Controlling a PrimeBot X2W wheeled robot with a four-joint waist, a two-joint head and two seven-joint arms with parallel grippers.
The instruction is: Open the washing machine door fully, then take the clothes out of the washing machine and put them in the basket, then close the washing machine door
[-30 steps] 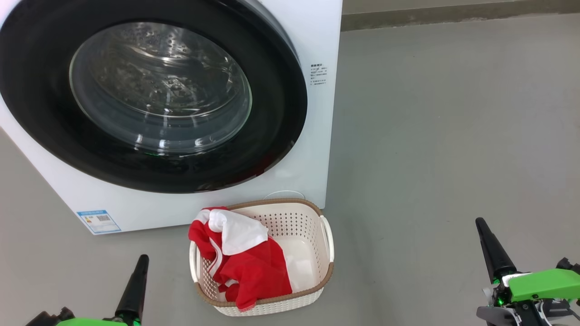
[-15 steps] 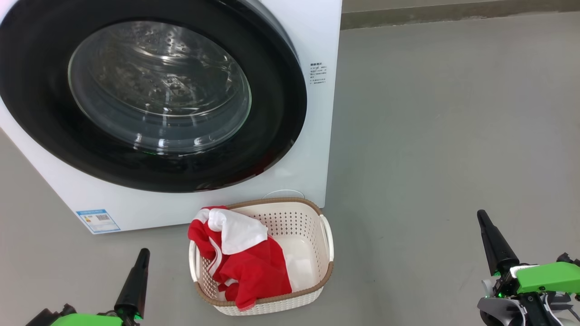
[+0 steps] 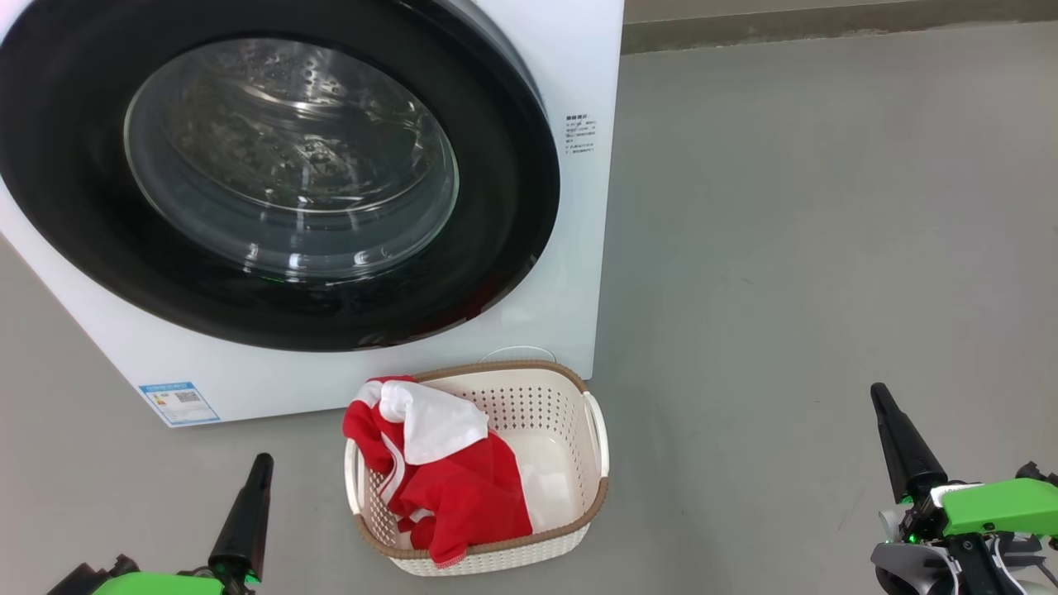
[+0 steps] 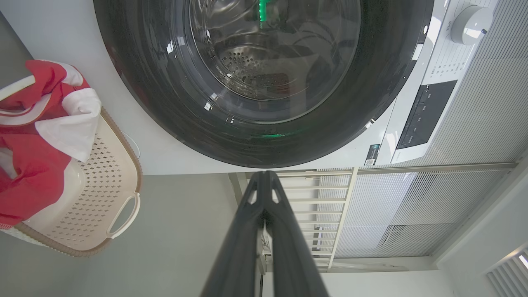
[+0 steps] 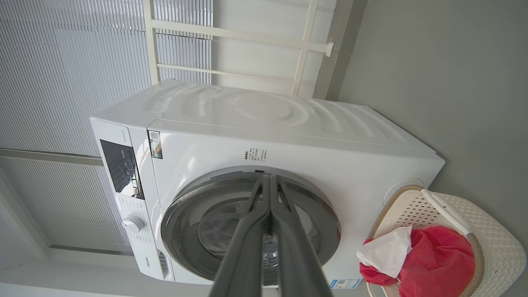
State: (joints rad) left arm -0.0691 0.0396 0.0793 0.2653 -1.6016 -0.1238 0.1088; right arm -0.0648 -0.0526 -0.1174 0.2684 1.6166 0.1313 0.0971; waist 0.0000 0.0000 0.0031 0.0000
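Note:
The washing machine (image 3: pixel 579 248) (image 5: pixel 288 136) stands at the upper left of the head view. Its black-rimmed door (image 3: pixel 281 178) (image 4: pixel 264 78) (image 5: pixel 251 222) lies flush against the white front. The steel drum shows through the glass. Red and white clothes (image 3: pixel 442 475) (image 4: pixel 37 136) (image 5: pixel 420 260) lie in the left half of the cream basket (image 3: pixel 579 450) (image 4: pixel 111 194) (image 5: pixel 491 239), on the floor before the machine. My left gripper (image 3: pixel 263 459) (image 4: pixel 264 175) is shut and empty, low at the left. My right gripper (image 3: pixel 878 390) (image 5: pixel 268 177) is shut and empty, low at the right, well away from the basket.
Grey floor (image 3: pixel 810 231) spreads to the right of the machine and around the basket. A blue label (image 3: pixel 179 403) sits low on the machine's front. The control panel and knob (image 4: pixel 470 18) show in the left wrist view. White slatted panels (image 5: pixel 62 62) stand behind the machine.
Between one second ago and half a second ago the right gripper rose slightly and the left shifted slightly. Since then nothing has moved.

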